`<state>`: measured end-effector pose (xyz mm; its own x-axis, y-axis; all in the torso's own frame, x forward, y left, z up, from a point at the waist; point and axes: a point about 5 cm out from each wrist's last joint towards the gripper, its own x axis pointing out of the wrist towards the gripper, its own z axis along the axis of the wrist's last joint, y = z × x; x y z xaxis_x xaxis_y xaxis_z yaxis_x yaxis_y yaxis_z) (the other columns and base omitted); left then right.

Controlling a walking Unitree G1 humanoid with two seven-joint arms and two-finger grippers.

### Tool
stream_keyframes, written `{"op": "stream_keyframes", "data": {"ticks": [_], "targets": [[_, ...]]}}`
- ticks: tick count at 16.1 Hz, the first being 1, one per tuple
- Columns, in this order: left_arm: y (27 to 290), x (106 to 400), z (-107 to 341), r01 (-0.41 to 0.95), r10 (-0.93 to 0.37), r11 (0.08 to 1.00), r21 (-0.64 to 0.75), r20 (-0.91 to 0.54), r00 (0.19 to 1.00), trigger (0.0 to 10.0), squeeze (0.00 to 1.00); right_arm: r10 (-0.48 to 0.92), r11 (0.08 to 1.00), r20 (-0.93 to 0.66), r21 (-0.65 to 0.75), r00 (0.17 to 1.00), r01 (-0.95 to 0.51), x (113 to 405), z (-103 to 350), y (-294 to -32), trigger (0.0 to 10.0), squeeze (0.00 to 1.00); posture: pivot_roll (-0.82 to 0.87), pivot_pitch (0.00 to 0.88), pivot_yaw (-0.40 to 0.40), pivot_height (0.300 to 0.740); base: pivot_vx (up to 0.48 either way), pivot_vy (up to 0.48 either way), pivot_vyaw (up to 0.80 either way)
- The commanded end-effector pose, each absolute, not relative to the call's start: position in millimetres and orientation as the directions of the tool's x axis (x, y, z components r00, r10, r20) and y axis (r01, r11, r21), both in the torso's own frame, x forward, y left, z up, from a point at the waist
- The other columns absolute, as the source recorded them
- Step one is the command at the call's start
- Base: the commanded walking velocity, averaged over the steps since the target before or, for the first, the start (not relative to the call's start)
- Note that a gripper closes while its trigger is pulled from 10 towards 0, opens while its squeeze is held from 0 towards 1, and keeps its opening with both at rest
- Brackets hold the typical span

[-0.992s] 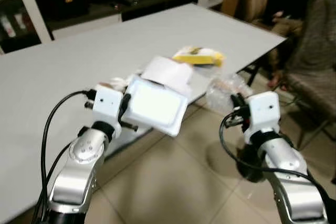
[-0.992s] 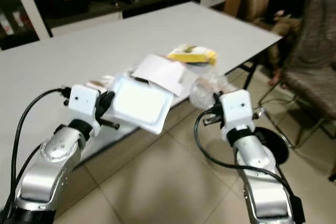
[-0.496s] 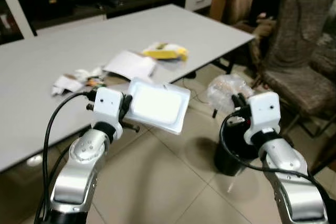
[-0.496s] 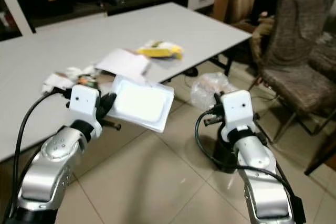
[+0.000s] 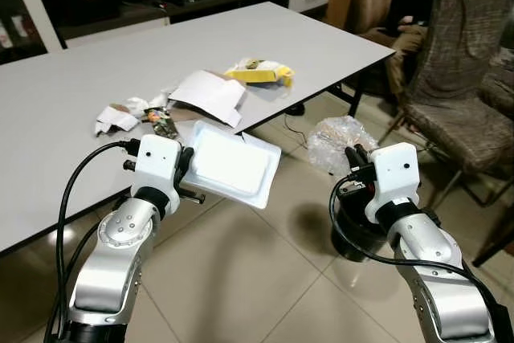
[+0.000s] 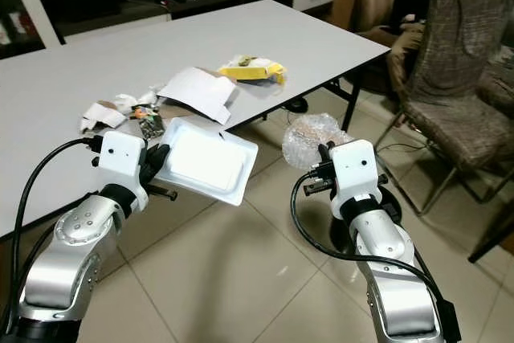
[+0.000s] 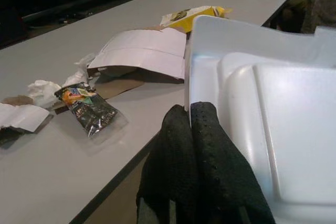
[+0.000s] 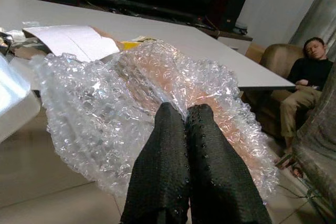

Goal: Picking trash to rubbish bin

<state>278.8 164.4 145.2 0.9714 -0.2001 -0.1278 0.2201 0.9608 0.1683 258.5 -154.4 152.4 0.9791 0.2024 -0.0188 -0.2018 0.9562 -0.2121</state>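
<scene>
My left gripper (image 5: 186, 168) is shut on the edge of a white foam tray (image 5: 233, 165), held out over the floor beside the table edge. In the left wrist view its fingers (image 7: 202, 129) pinch the tray's rim (image 7: 252, 40). My right gripper (image 5: 353, 155) is shut on a wad of clear bubble wrap (image 5: 337, 138), which bulges around the fingertips (image 8: 170, 124) in the right wrist view. A black rubbish bin (image 5: 351, 234) stands on the floor below my right arm, partly hidden by it.
On the grey table (image 5: 96, 62) lie a white folded card (image 5: 210, 94), a yellow packet (image 5: 261, 72), a dark snack wrapper (image 5: 163, 124) and crumpled tissue (image 5: 116, 116). A patterned chair (image 5: 458, 94) stands on the right, with a person (image 5: 409, 6) seated beyond it. Tiled floor lies ahead.
The camera has turned and pulled back, so the table sits farther off and the black bin shows under my right arm. Both grippers keep their hold.
</scene>
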Motion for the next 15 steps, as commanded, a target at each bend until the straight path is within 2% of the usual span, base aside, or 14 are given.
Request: {"op": "stream_keyframes", "data": {"ticks": [1,15], "targets": [[162.8,278.7,147.5,0.224,-0.204,0.958,0.18,-0.123,0.971,10.0,0.0,0.198,0.955,-0.015,-0.222,0.98,-0.197,258.9,154.0,-155.6,10.0,0.0,-0.05,0.0,-0.011,0.74,0.0,0.0,0.0],[162.3,278.0,140.7,0.236,-0.207,0.944,0.231,-0.144,0.968,10.0,0.0,0.169,0.956,-0.094,-0.225,0.981,-0.186,259.6,139.1,-158.6,10.0,0.0,-0.04,0.0,-0.012,0.74,0.0,0.0,0.0]]}}
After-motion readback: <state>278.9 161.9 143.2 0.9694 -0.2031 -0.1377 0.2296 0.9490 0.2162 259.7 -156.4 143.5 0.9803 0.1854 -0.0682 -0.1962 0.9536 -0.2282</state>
